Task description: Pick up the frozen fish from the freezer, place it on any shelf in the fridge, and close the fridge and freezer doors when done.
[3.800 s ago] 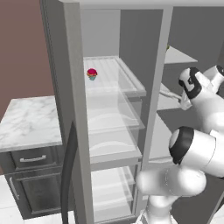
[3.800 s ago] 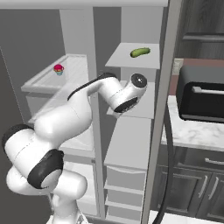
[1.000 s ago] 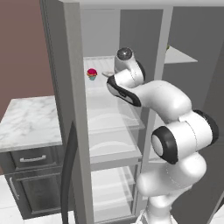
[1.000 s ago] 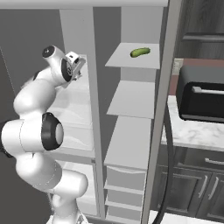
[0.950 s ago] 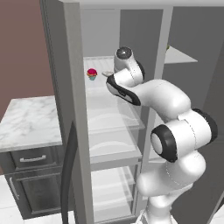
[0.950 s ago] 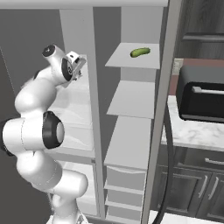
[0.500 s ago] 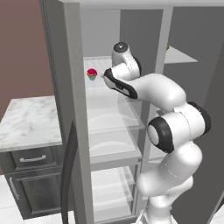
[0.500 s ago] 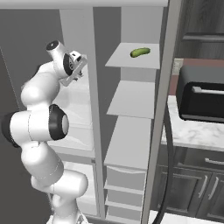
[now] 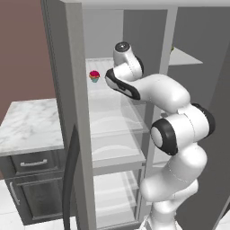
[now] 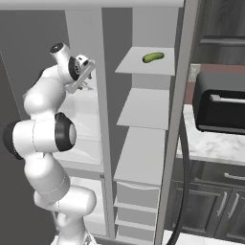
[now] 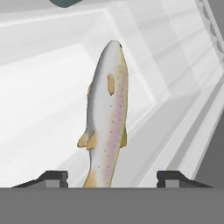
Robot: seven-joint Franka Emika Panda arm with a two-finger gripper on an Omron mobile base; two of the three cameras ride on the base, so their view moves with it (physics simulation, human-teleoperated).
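Inside the fridge (image 9: 112, 27), over its top glass shelf (image 9: 114, 96) near the cupcake (image 9: 94, 76), we held our hand (image 11: 107, 178) spread, the frozen fish (image 11: 107, 118) lying between its fingertips (image 11: 52, 177), untouched by either.

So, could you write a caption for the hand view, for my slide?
Fish lying lengthwise between the spread fingertips of the gripper, over a pale glass shelf in the fridge.
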